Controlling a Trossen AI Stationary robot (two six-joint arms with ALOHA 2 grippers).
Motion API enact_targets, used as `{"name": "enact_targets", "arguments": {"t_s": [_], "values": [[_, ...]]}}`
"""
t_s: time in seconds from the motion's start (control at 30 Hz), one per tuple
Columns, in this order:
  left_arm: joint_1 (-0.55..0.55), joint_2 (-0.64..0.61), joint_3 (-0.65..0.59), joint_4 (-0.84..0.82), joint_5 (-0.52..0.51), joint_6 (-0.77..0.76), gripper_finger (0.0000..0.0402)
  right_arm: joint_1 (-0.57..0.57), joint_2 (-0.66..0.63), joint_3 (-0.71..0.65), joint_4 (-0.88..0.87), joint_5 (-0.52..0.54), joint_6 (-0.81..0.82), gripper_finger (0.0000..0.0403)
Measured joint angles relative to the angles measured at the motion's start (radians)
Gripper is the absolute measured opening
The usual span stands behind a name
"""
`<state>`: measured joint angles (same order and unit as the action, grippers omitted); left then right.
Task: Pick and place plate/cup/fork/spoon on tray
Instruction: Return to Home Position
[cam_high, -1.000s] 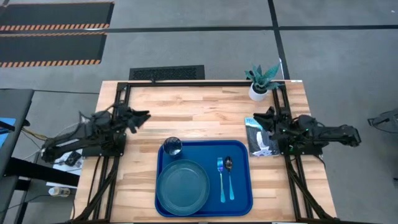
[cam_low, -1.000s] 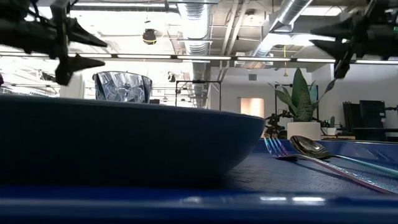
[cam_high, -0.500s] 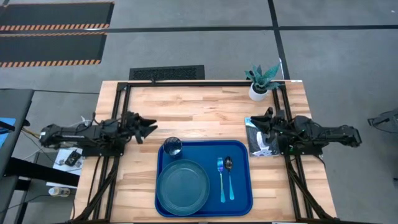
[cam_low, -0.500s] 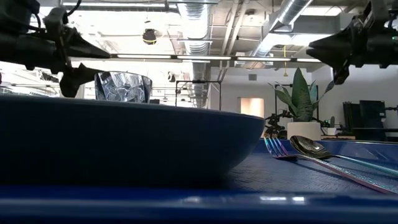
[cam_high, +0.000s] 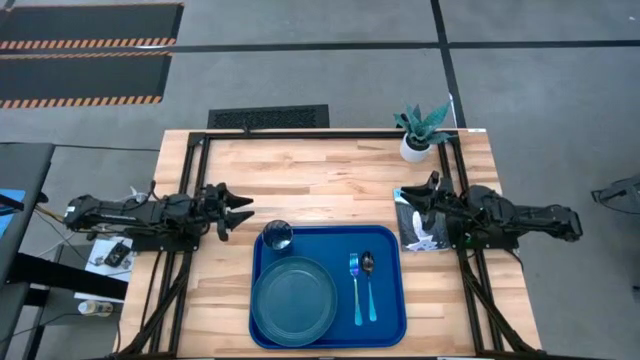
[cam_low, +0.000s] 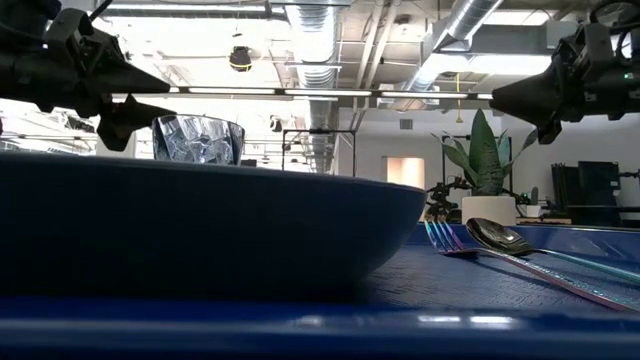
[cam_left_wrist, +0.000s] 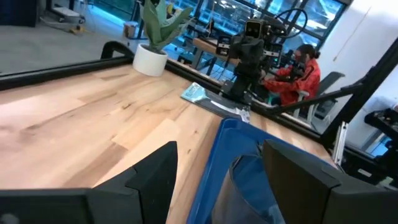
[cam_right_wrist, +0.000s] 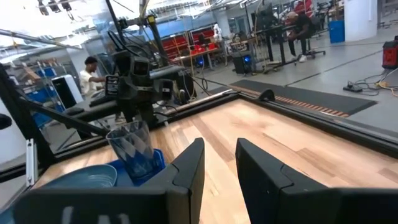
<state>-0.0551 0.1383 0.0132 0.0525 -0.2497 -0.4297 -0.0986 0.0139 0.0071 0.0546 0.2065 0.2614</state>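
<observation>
Since a second ago, left gripper (cam_high: 240, 207) has swung nearer the cup (cam_high: 277, 235), fingers spread, empty. Right gripper (cam_high: 408, 197) waits released. Plate (cam_high: 293, 299), fork (cam_high: 355, 288), spoon (cam_high: 369, 284) rest on the tray (cam_high: 390, 240).

The place is an industrial robotics lab or workshop. Above the wooden table (cam_high: 330, 180), exposed silver ducts (cam_low: 320, 40) and pipes run along an open ceiling. Beyond the table stand red tool cabinets (cam_right_wrist: 205, 43), cable-strewn workstations, and seated people (cam_left_wrist: 305, 68) at benches. Beside it, hazard-striped mats (cam_high: 85, 45) lie on the grey concrete floor (cam_high: 540, 90).
</observation>
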Motion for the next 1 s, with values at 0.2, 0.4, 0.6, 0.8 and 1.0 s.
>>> {"name": "enact_targets", "arguments": {"t_s": [0.2, 0.4, 0.6, 0.8, 1.0], "values": [[0.000, 0.009, 0.000, 0.002, -0.022, 0.112, 0.0222, -0.003, 0.000, 0.000, -0.005, 0.000, -0.001, 0.0117], [0.000, 0.012, 0.000, 0.007, -0.070, 0.239, 0.0222, -0.003, 0.000, -0.001, -0.006, 0.000, -0.002, 0.0117], [0.000, 0.012, 0.000, 0.010, -0.094, 0.238, 0.0222, -0.003, 0.000, -0.001, -0.007, 0.000, -0.008, 0.0117], [0.000, 0.012, 0.000, 0.009, -0.080, 0.201, 0.0222, -0.001, 0.000, -0.001, -0.008, 0.000, -0.001, 0.0117], [0.000, 0.012, 0.000, 0.009, -0.080, 0.201, 0.0222, -0.001, 0.000, -0.001, -0.008, 0.000, -0.001, 0.0117]]}}
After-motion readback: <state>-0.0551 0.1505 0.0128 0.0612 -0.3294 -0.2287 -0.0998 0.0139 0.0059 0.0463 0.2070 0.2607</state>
